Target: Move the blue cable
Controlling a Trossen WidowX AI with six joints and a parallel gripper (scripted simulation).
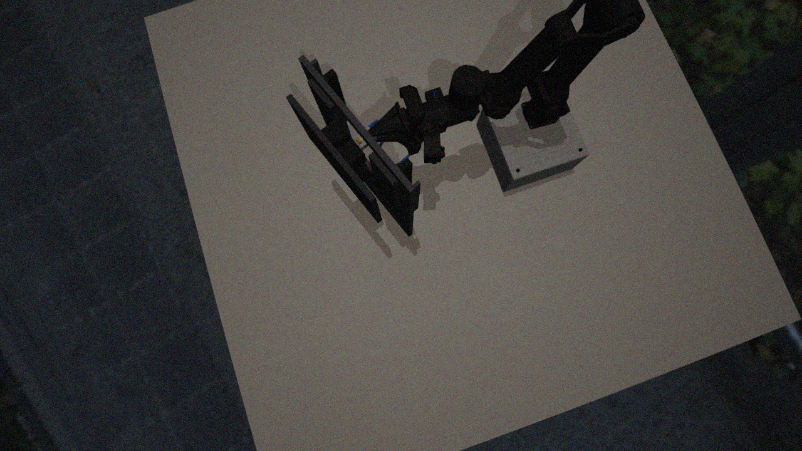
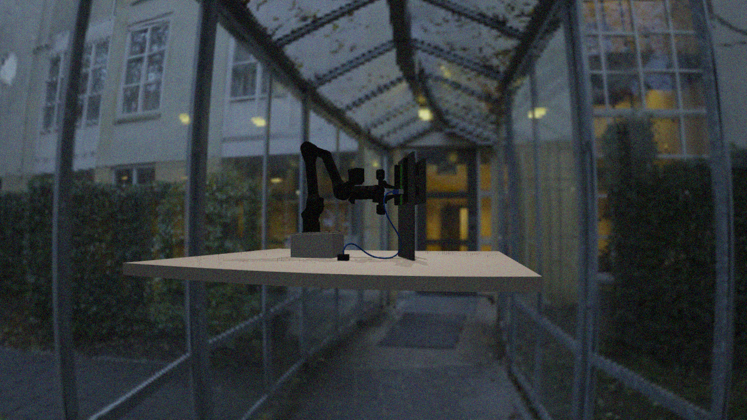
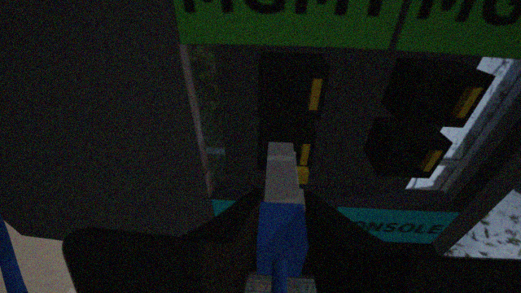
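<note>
Claw point(image 2: 395, 192) point(image 3: 282, 197) holds the blue plug point(image 3: 282, 238), its 2 fingers narrowed against the sides, with the plug's pale tip pointing at the servers' port face and overlapping 1 dark opening point(image 3: 290, 118) in the wrist view; whether it is inserted, I cannot tell. Above that opening sits a green MGMT label point(image 3: 285, 26), and below it a teal CONSOLE label point(image 3: 400, 225). Blue cable point(image 2: 388, 216) point(image 3: 12, 258) hangs from the plug, passes behind the upright panel point(image 2: 407, 230) and reaches 1 small black block point(image 2: 343, 257) on the table point(image 1: 448, 336) point(image 2: 334, 280).
</note>
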